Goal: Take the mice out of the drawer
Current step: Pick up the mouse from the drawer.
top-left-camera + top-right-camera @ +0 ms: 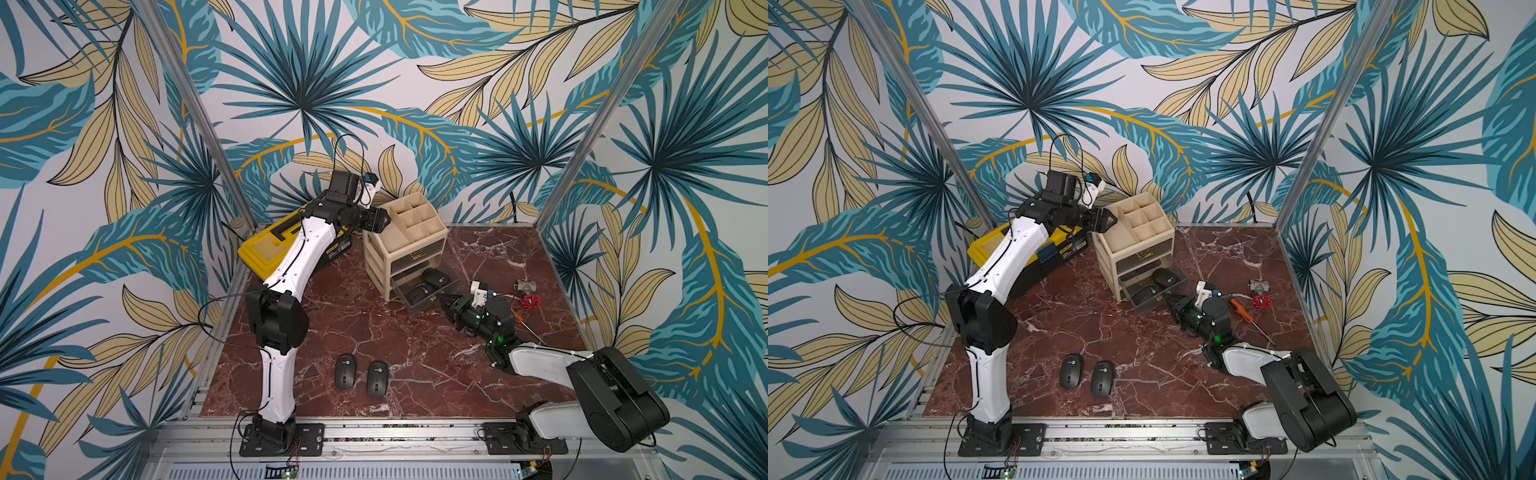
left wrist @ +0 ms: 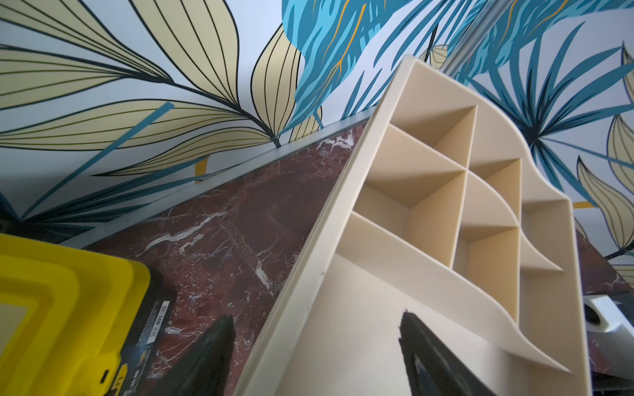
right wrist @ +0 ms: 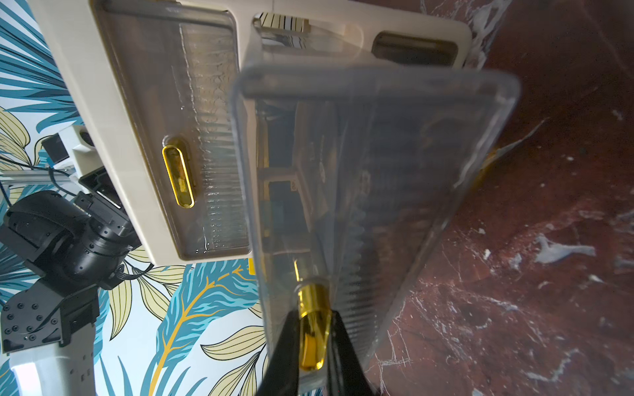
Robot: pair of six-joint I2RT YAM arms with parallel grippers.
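Pinching the clear drawer's [image 3: 377, 171] gold handle [image 3: 313, 301] is the right gripper [image 3: 314, 320]; left gripper [image 2: 315, 319] gapes.

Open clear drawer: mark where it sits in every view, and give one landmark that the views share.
Top view: the open clear drawer sits just right of centre, pulled out of the beige organizer.
Top view: at centre, below the middle.
Left wrist: not in it.
Right wrist: fills the middle, its gold handle pinched in the right gripper.
Shared landmark: the beige organizer.
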